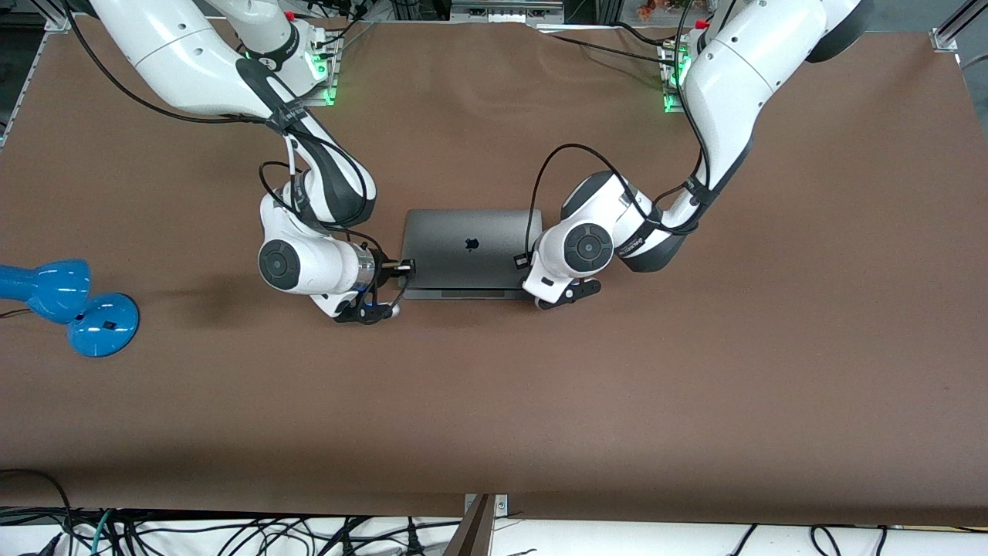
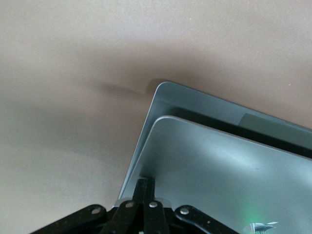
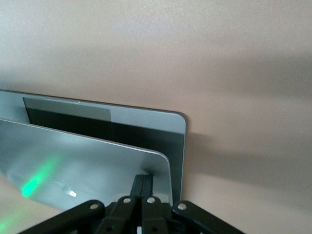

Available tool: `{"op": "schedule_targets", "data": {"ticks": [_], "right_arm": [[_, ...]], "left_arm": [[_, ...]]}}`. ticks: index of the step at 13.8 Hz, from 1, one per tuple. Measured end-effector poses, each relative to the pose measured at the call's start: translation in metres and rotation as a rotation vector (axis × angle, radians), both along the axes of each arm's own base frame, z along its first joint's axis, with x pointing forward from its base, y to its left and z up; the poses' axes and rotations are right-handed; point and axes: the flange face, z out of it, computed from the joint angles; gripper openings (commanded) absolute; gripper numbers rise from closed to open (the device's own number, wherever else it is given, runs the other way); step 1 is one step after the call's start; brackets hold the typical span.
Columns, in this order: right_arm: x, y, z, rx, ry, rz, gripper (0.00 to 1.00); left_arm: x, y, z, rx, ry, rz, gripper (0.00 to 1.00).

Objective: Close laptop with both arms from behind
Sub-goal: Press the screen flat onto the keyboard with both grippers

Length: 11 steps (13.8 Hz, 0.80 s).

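In the front view the laptop (image 1: 469, 251) is seen at the centre of the frame on the brown table (image 1: 540, 386), its lid tilted low with a strip of the base showing along the lower edge. The right gripper (image 1: 403, 267) is set against the lid's edge toward the right arm's end, the left gripper (image 1: 523, 261) against the edge toward the left arm's end — both with fingers pressed together, holding nothing. In the left wrist view the closed fingers (image 2: 145, 187) are pressed on the lid near its corner, a dark gap to the base left. The right wrist view shows the same: fingers (image 3: 142, 185) on the lid, trackpad partly uncovered. Even, matched downward pressure is judged best, so the lid is not twisted. A blue lamp (image 1: 69, 305) lies at the left edge, well apart — nothing is seen in the way.
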Motion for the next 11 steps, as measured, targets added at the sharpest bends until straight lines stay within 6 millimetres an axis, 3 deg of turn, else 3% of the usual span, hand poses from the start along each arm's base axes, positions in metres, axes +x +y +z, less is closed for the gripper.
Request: {"op": "schedule_targets", "data": {"ticks": [11], "right_arm": [[0.007, -0.005, -0.036, 0.026, -0.022, 0.027, 0.0]], "left_arm": [[0.002, 0.002, -0.027, 0.015, -0.021, -0.01, 0.0]]}}
